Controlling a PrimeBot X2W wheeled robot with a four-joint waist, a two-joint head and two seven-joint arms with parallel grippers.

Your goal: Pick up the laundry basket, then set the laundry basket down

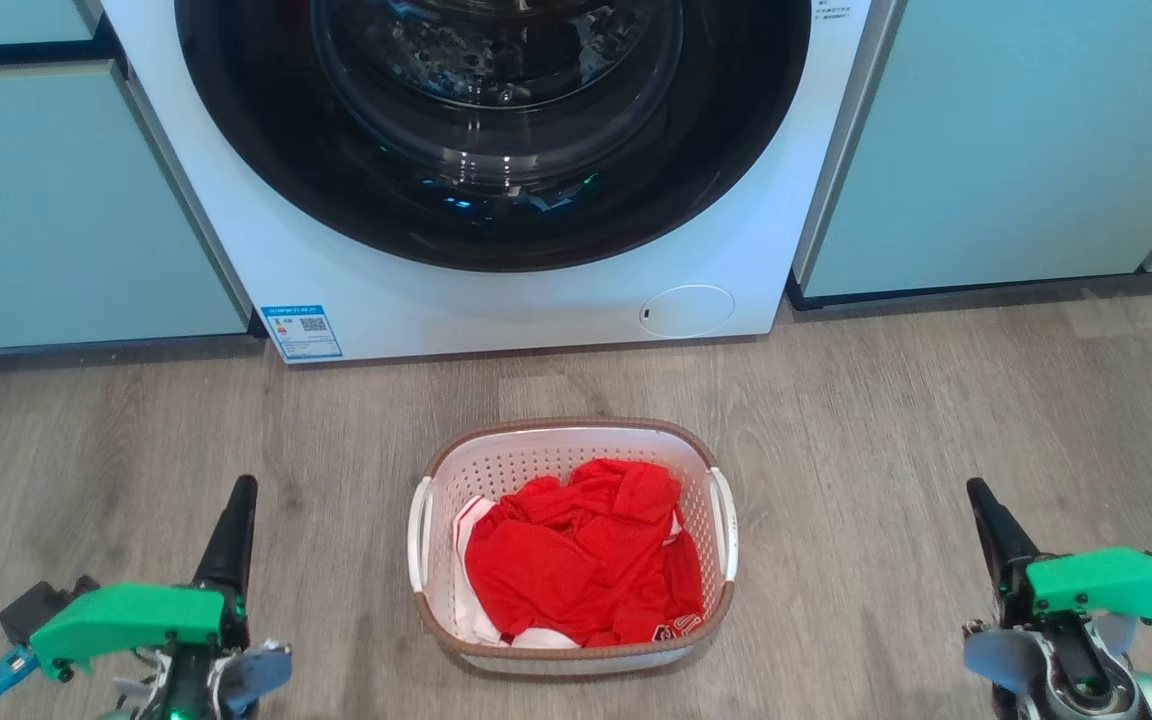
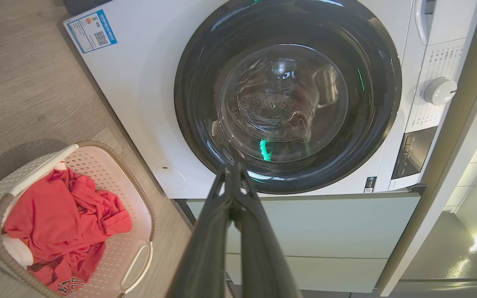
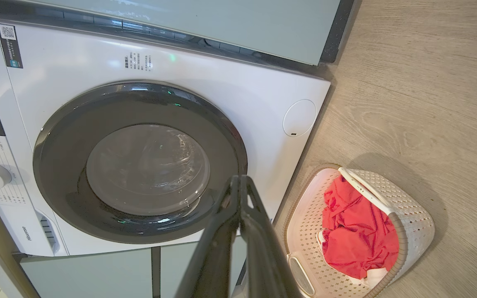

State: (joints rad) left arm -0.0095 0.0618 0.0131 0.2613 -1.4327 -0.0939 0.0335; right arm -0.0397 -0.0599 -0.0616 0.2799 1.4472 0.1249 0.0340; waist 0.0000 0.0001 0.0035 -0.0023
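If lifting the laundry basket (image 1: 576, 428) by one white handle (image 1: 420, 535) only, expect tilt and a spilled red garment (image 1: 576, 560). Sits on the floor (image 1: 936, 400) before the washing machine (image 1: 536, 300), between left tool (image 1: 241, 487) and right tool (image 1: 976, 490), fingers pressed together on nothing, well apart from it.

A white front-loading washing machine (image 1: 536, 310) stands between pale green cabinets (image 1: 1016, 140) on a grey wood-grain floor (image 1: 936, 420). Its round dark glass door (image 1: 496, 120) is shut, and the metal drum shows through it. A blue label (image 1: 302, 332) sits at the lower left corner of the front and a round white flap (image 1: 686, 310) at the lower right. A white dial (image 2: 439, 90) sits on the control panel. In front of the machine lies a crumpled red garment (image 1: 576, 550).
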